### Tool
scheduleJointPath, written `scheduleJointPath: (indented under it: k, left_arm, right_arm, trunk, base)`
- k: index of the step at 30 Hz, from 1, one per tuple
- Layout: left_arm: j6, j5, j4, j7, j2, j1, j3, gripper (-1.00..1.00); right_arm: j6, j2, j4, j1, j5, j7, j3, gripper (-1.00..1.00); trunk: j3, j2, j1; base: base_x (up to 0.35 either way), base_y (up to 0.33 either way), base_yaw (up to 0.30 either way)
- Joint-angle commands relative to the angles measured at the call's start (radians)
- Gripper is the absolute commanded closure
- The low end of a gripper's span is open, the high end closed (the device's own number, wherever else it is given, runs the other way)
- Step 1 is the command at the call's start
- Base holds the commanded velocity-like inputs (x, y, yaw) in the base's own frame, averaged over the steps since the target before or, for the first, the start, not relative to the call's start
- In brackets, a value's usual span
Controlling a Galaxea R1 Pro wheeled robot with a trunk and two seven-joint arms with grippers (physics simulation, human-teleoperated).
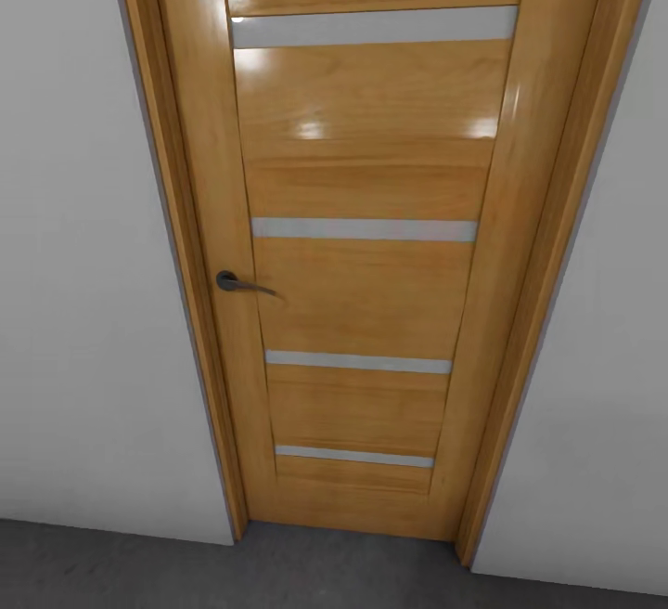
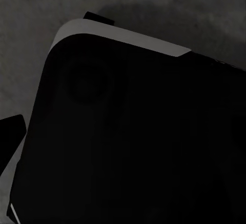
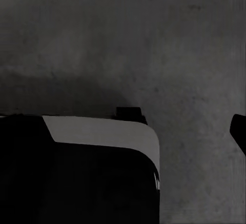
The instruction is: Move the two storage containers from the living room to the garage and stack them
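Note:
The storage containers are out of view. I face a closed wooden door [image 1: 362,293] with frosted glass strips and a dark lever handle [image 1: 232,282], set in a wooden frame between pale grey walls [image 1: 83,312]. Dark grey concrete floor [image 1: 139,572] runs along its foot. In the left wrist view, one dark fingertip [image 2: 11,137] of my left gripper [image 2: 123,142] sits at the picture's edge, with nothing held. In the right wrist view, a fingertip [image 3: 240,131] of my right gripper [image 3: 123,131] also sits at the edge. Both stand open over the concrete floor [image 3: 154,39].
My own black base with a pale grey rim [image 2: 128,39] lies below both wrist cameras, on the concrete [image 2: 31,8]. The same rim [image 3: 102,131] shows in the right wrist view. The door and walls stand close in front of me.

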Motion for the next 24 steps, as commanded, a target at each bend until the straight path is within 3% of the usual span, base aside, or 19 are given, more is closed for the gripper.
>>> scheduleJointPath:
  k: [1, 5, 9, 12, 15, 18, 24]
  left_arm:
    - [-0.002, 0.004, 0.0, -0.001, 0.0, 0.0, 0.002, -1.0]
    - [-0.002, 0.004, 0.0, -0.001, 0.0, 0.0, 0.002, -1.0]
    - [-0.002, 0.004, 0.0, -0.001, -0.001, 0.0, 0.002, -1.0]
    - [-0.002, 0.004, 0.0, -0.001, -0.001, 0.0, 0.001, -1.0]
    - [-0.003, 0.004, 0.0, -0.001, -0.002, 0.0, 0.001, -1.0]
    - [-0.003, 0.003, 0.0, -0.001, -0.002, 0.0, 0.001, -1.0]
    - [-0.003, 0.003, 0.0, -0.001, -0.002, 0.0, 0.0, -1.0]
  right_arm:
    - [0.01, 0.002, -0.024, 0.0, 0.001, -0.001, 0.001, -1.0]
    - [0.093, 0.012, -0.162, -0.001, 0.001, -0.002, 0.002, -1.0]
    - [0.264, 0.022, -0.365, -0.015, -0.002, -0.003, 0.008, -1.0]
    - [0.367, 0.045, -0.452, -0.048, -0.003, -0.003, 0.02, -1.0]
    - [0.467, 0.072, -0.492, -0.109, -0.005, -0.006, 0.029, -1.0]
    - [0.584, 0.115, -0.493, -0.259, -0.009, -0.001, 0.035, -1.0]
    - [0.632, 0.183, -0.404, -0.466, -0.009, 0.0, 0.037, -1.0]
  trunk:
    - [-0.001, 0.0, 0.0]
    - [-0.001, 0.0, 0.0]
    - [-0.001, 0.0, 0.0]
    - [-0.001, 0.0, 0.0]
    - [-0.001, 0.0, 0.0]
    - [-0.001, 0.0, 0.0]
    - [-0.001, 0.0, 0.0]
  base:
    - [0.0, 0.0, 0.0]
    - [0.0, 0.0, 0.0]
    - [0.0, 0.0, 0.0]
    - [0.0, 0.0, 0.0]
    - [0.0, 0.0, 0.0]
    - [0.0, 0.0, 0.0]
    - [0.0, 0.0, 0.0]
